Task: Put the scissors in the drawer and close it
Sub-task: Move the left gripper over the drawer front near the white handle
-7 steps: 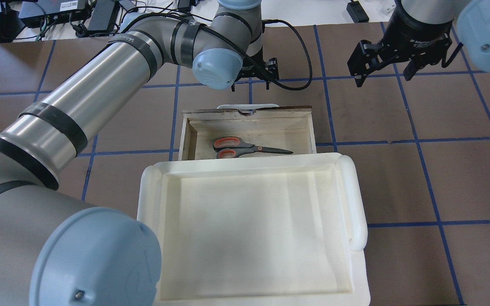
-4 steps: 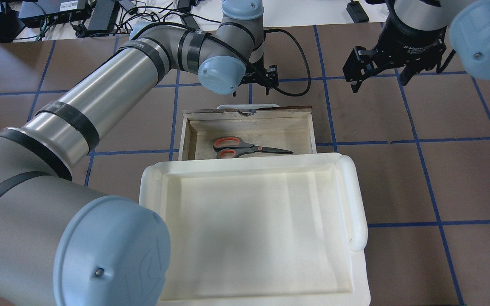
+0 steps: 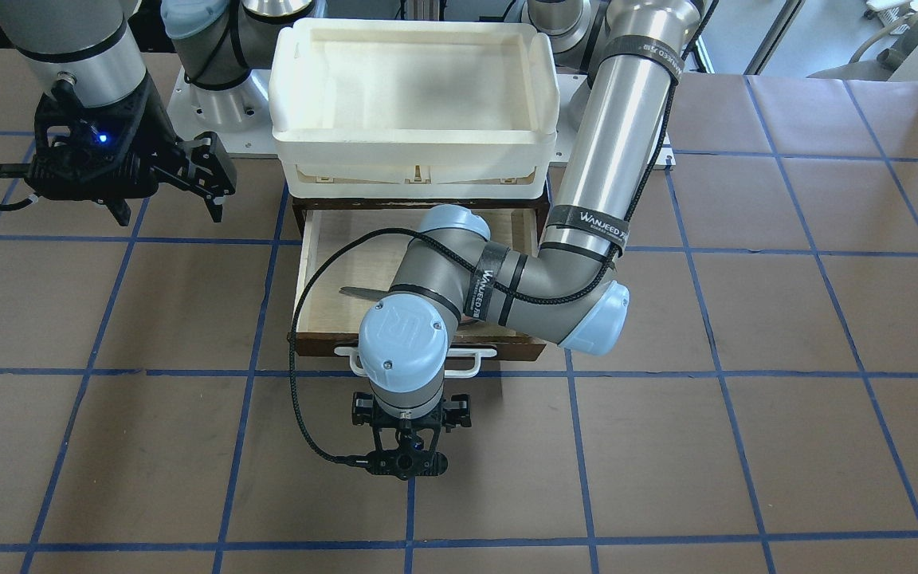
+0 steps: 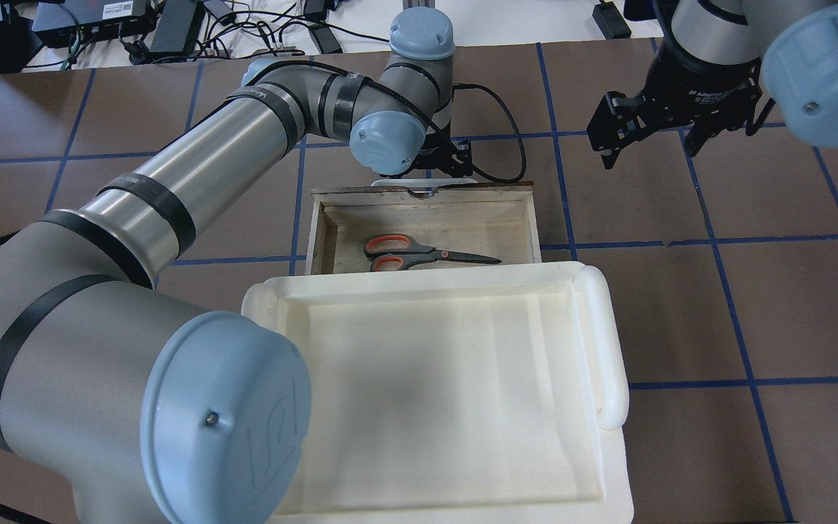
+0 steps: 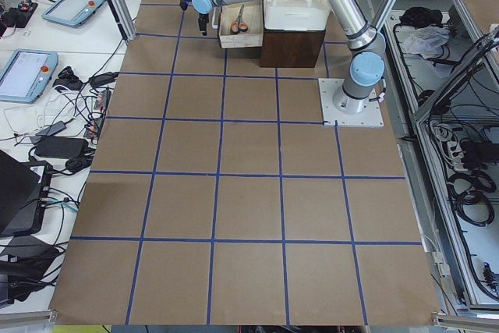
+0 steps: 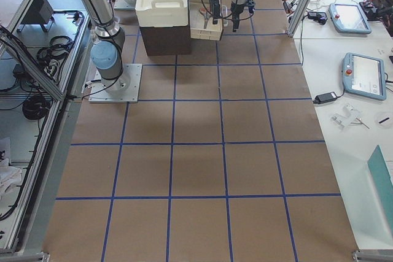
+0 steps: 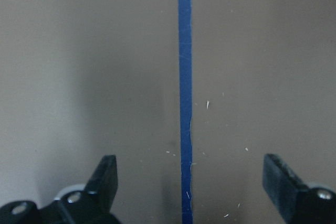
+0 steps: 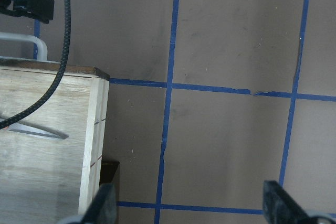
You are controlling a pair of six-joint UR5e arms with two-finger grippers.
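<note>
Brown blue-taped tabletop (image 4: 753, 306); left gripper (image 7: 192, 177), spread open and empty, just outside white handle (image 3: 471, 368); scissors (image 4: 419, 253) beyond it inside open drawer (image 4: 426, 196), long axis crosswise to the push; right gripper (image 4: 650, 145), also spread, farther off.

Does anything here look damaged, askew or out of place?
Only small flaws. The drawer has a chipped-looking notch midway along its front edge, and one blue tape line is torn and slightly offset. The scissors lie flat inside it.

Overhead at rear & front cam opposite, both steep down on drawer (image 4: 466, 220); side cams far, wrist cams close
</note>
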